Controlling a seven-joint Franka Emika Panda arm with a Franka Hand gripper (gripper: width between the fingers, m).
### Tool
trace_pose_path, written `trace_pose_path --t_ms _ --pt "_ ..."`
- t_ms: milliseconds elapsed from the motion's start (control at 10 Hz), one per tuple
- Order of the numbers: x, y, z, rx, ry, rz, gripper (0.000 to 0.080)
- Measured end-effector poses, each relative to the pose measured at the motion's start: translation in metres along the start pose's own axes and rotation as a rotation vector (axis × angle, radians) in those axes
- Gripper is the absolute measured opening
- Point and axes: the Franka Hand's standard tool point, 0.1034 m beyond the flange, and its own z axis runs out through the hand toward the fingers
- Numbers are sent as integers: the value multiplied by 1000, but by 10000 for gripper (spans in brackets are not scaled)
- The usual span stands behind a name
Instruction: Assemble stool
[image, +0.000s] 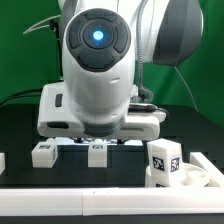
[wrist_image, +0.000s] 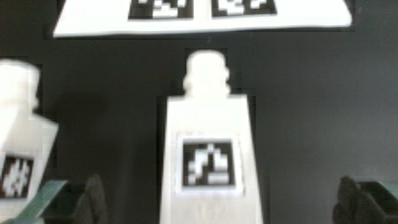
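In the wrist view a white stool leg with a black-and-white tag lies on the black table, its peg end pointing to the marker board. My gripper is open, and its dark fingertips stand either side of this leg without touching it. A second leg lies beside it. In the exterior view the gripper hangs low over one leg, with the other leg at the exterior view's left. The round seat sits at the right, with a tagged white piece upright against it.
A long white bar edges the table at the front of the exterior view. The arm's large white body hides the middle of the table behind it. A green backdrop stands behind.
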Motion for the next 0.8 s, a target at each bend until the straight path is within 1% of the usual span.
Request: trace_pose_path --t_ms 300,400,500,600,700,800 --pt "-1 1 1 2 -2 1 649" --pt "-2 1 3 10 -13 8 649" --pt "7 -11 9 14 -29 51 649" --pt "7 -14 14 23 -64 46 649" --pt "3 -9 16 31 -113 58 649" --pt "4 -7 18 30 -135 61 649"
